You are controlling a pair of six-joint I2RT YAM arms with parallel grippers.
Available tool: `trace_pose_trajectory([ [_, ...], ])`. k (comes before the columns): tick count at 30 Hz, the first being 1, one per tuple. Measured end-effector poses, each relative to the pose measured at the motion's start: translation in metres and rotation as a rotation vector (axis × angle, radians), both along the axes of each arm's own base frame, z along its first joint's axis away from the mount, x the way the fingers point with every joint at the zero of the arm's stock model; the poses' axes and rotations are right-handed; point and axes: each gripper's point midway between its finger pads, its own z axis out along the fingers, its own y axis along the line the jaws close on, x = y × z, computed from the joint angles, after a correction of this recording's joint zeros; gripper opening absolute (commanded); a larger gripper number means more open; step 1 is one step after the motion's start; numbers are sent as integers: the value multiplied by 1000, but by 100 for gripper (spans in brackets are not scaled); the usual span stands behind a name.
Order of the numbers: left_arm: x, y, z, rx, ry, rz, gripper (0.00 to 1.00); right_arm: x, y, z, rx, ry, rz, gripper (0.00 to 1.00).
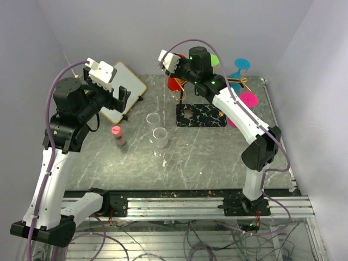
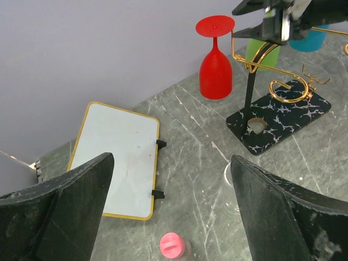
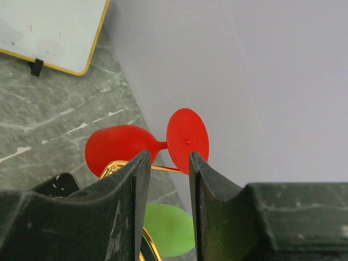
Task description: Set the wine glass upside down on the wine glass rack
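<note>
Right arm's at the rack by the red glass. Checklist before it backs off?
1. Red wine glass upside down at the wine glass rack: ok, foot up, bowl down.
2. Foot seated on the rack: cannot tell, the contact is not clear in any view.
3. Right pincer off the glass: ok, fingers apart, glass beyond the tips.
4. Left pincer open, empty, away from the rack: ok.
5. Clear glasses apart from the rack: ok, both upright.
</note>
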Motion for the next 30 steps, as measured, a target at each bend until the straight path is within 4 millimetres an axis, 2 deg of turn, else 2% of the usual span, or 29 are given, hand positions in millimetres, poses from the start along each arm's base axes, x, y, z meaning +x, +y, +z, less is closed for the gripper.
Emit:
trace_pose_trajectory([
  [6,1,0,-5,2,10,0,99,-19,-4,29,71,1,23,35],
  [12,2,-1,-12,6,25,0,99,-42,-18,54,127,7,22,36],
  [18,6,-1,-22,11,47,0,99,-57,-46,70,183,20,-20,37],
  [21,8,-2,-28,14,58,1,99,-60,-71,74,222,42,-72,39],
  [22,9,-2,-31,18,62,0,99,-60,-81,74,237,50,-95,46],
  [23,10,-2,-34,22,68,-1,99,-61,-90,75,252,57,-117,63],
  [24,11,-2,-38,26,75,-2,99,-62,-101,75,267,68,-140,76],
  [25,12,-3,-41,30,82,-7,100,-65,-108,74,284,82,-160,82],
  [28,15,-11,-56,43,118,-51,100,-75,-134,70,323,111,-224,93],
  [30,18,-17,-66,50,146,-87,100,-84,-144,68,345,131,-241,98],
])
